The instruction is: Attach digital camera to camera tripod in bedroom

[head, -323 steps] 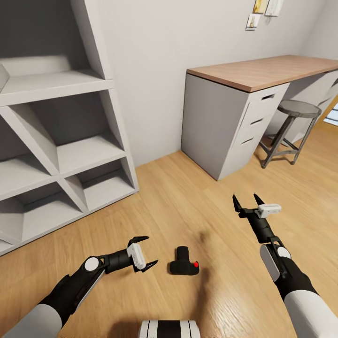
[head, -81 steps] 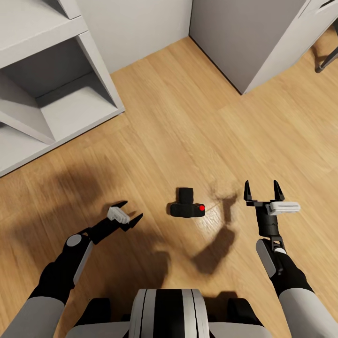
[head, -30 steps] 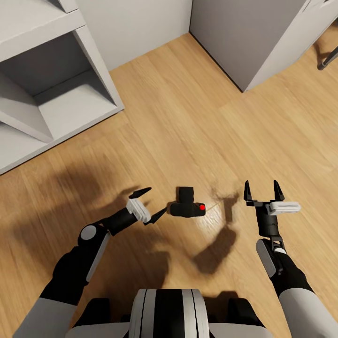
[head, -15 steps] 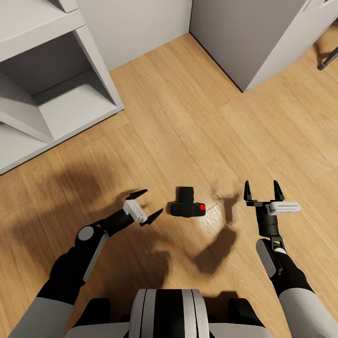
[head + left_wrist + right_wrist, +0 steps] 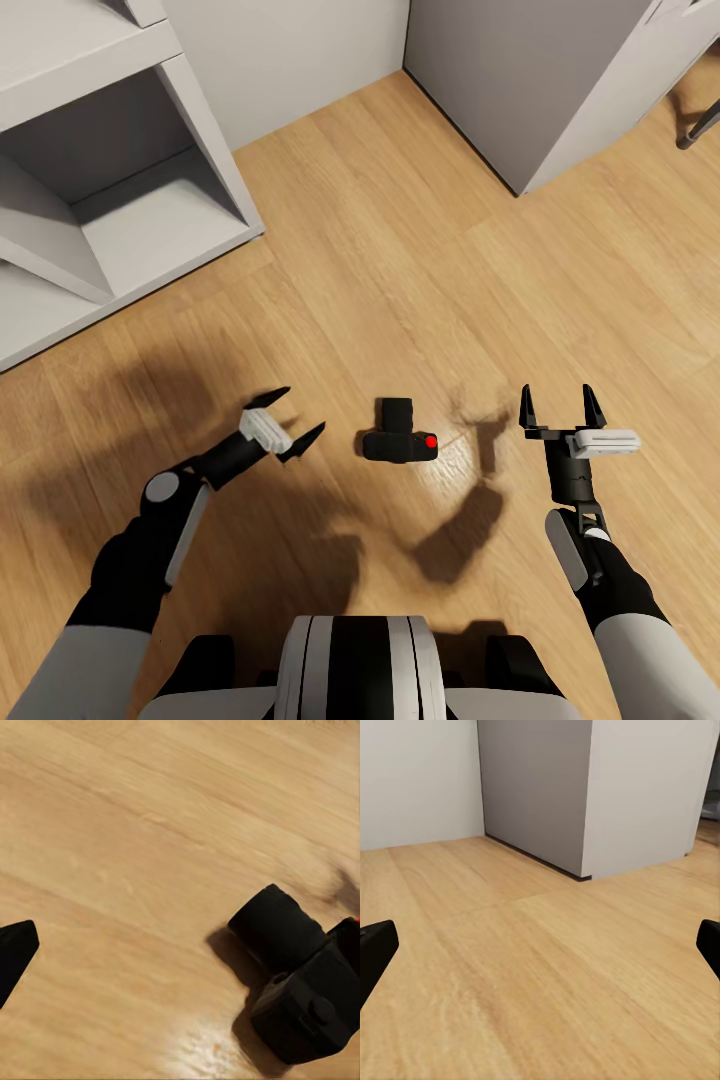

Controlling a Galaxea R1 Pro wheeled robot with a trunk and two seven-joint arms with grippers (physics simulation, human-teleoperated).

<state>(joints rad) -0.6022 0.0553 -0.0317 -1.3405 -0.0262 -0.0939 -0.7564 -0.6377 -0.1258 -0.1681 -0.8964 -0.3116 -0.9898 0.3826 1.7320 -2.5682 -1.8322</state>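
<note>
Black and boxy, the digital camera (image 5: 399, 434) lies on the light wood floor (image 5: 400, 260), lens barrel pointing toward the wall, red button on its right end. The left end effector (image 5: 283, 424) hovers just beside it, released, fingers spread and holding nothing. The right end effector (image 5: 556, 410) stands apart on the other side, also released. A grey shelf unit (image 5: 110, 190) and a grey cabinet (image 5: 540, 80) stand beyond.

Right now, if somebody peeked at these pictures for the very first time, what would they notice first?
Probably the small black digital camera with its red button, lying alone on the wood floor between the robot's arms. Next, the two open claws: the left gripper close beside it, the right gripper raised farther off. Grey shelves stand beyond.
</note>
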